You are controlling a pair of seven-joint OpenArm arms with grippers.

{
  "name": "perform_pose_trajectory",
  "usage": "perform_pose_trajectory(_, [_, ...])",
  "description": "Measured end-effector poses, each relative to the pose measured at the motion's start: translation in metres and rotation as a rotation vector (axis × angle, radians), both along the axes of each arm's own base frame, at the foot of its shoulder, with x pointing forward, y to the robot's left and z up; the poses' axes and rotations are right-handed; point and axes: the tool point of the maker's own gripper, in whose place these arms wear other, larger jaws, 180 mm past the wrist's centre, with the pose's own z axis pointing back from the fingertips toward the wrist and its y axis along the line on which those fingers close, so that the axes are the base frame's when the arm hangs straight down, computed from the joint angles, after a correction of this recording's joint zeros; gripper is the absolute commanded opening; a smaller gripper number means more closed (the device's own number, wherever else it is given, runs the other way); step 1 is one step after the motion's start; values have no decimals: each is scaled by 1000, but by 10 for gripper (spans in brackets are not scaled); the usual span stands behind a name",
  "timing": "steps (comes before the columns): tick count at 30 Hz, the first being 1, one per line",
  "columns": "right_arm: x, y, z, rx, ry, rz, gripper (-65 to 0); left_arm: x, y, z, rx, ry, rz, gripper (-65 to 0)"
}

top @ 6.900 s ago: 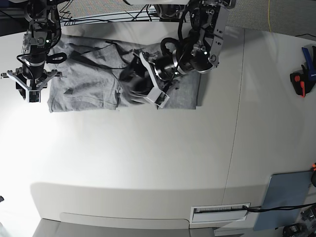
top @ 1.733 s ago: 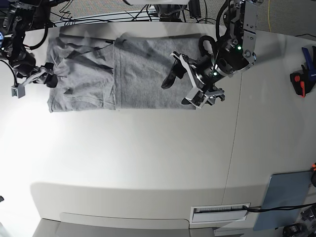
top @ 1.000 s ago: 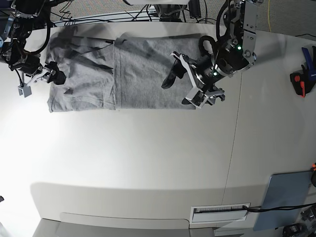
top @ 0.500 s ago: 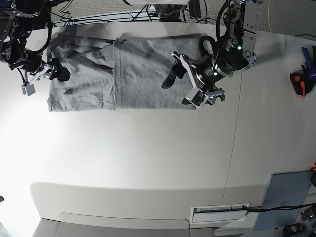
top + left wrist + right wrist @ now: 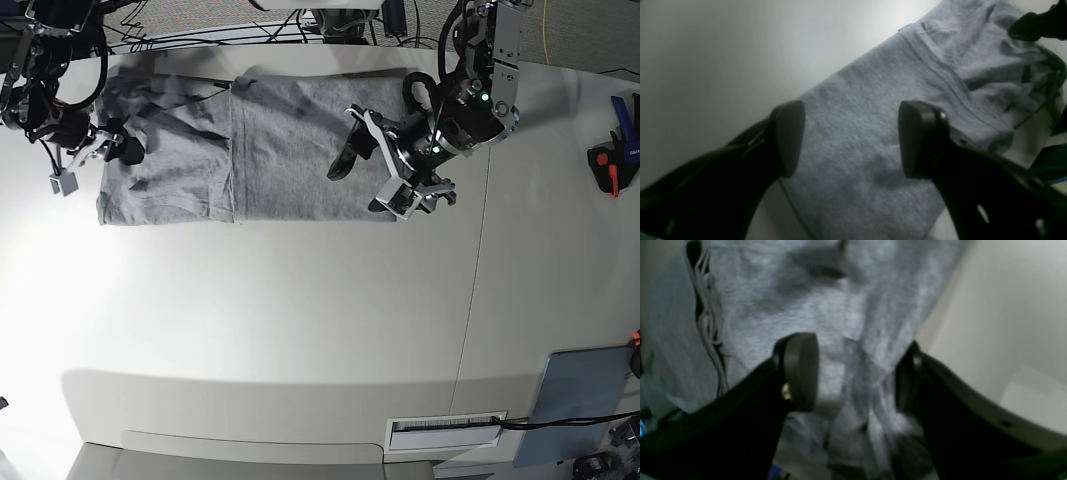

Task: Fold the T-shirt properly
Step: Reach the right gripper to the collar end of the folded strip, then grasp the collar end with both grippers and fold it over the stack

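The heather-grey T-shirt [image 5: 290, 150] lies along the far edge of the table. Its right part is a flat folded panel and its left part [image 5: 165, 140] is rumpled. No lettering shows. My left gripper [image 5: 368, 185] is open and hovers over the flat panel's right end; the left wrist view shows cloth [image 5: 857, 110] between and below its spread fingers [image 5: 788, 140]. My right gripper [image 5: 95, 166] is open at the shirt's left edge. In the right wrist view a wrinkled ridge of cloth [image 5: 860, 350] lies between its fingers [image 5: 800, 370], which are apart from it.
A red and black tool [image 5: 605, 165] and a blue one [image 5: 625, 110] lie at the right edge. A grey-blue pad [image 5: 580, 405] sits at the near right. A labelled slot [image 5: 445, 428] is at the front. Cables run behind the shirt.
My right gripper has moved right, from off the shirt's left edge onto it. The left gripper has stayed still since laying the right panel flat.
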Motion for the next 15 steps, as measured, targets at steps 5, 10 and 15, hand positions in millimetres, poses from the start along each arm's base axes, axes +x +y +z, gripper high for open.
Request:
perform_pose_trajectory(5, [9, 25, -10, 4, -10, 35, -419, 0, 0, 0, 0, 0, 0, -212])
perform_pose_trajectory(10, [14, 28, -15, -32, -15, 35, -548, 0, 0, 0, 0, 0, 0, -212])
perform_pose_trajectory(15, [11, 17, -11, -35, -5, 0, -644, 0, 0, 0, 1, 0, 0, -212])
